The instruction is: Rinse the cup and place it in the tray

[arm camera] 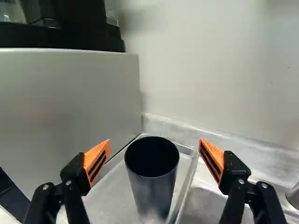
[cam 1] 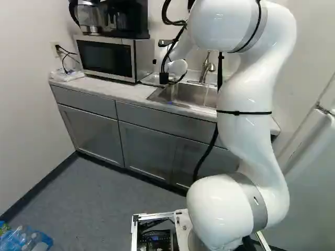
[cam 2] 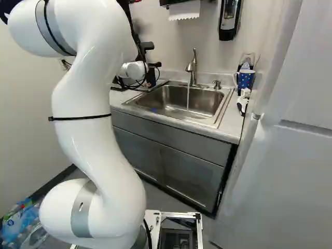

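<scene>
- Wrist view: showing one dark metallic cylindrical cup [arm camera: 152,193], upright in one shallow silver metal tray [arm camera: 114,203], between the spread fingers of the end effector [arm camera: 154,142].
- Standing wide, with both orange pads [arm camera: 98,158] clear of the cup: no grip. Counting two fingers, two pads.
- Looks like a cup already placed, though cannot tell whether rinsed.
- Could catch the cup's rim and tip it on backing away at a slant. Could equally shove it, on closing off-centre.
- Might scrape the tall pale side panel [arm camera: 65,93] beside the tray, from swinging towards it.
- Left base view: showing one silver microwave with a black door [cam 1: 104,57] at upper left, on the grey-white table [cam 1: 123,92], close to the work area. Could be bumped by the wrist for want of room.
- Might snag the loose black cable [cam 1: 207,151], right of centre, on long reaches of the one white jointed arm [cam 1: 246,104].
- Right base view: counting one stainless steel sink [cam 2: 148,98] across the centre and one curved metal tap [cam 2: 193,67] above it, with one thin stream of water [cam 2: 188,97].
- Could waste water or splash if left running, from never closing the tap.
- Counting one blue mug with white dots [cam 2: 246,79] at upper right. Could be knocked only by a wide sweep past the tap.
</scene>
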`<state>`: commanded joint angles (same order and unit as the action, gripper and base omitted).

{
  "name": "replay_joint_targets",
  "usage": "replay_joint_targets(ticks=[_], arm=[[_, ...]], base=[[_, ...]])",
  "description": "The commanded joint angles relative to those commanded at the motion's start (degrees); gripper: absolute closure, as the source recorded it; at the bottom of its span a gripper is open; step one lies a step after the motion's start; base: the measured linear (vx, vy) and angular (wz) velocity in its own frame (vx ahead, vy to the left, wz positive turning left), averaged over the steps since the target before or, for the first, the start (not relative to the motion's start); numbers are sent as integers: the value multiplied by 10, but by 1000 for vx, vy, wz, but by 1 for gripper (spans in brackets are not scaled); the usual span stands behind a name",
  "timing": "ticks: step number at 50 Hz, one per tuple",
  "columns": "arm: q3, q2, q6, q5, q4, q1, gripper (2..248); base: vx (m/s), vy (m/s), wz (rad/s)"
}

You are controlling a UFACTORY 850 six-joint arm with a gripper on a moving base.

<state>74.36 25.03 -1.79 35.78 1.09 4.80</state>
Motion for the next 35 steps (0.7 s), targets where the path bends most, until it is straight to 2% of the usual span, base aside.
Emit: replay_joint_targets(ticks=[35], arm=[[17,-21,0,-34,0,-14,3]], base=[[0,0,0]])
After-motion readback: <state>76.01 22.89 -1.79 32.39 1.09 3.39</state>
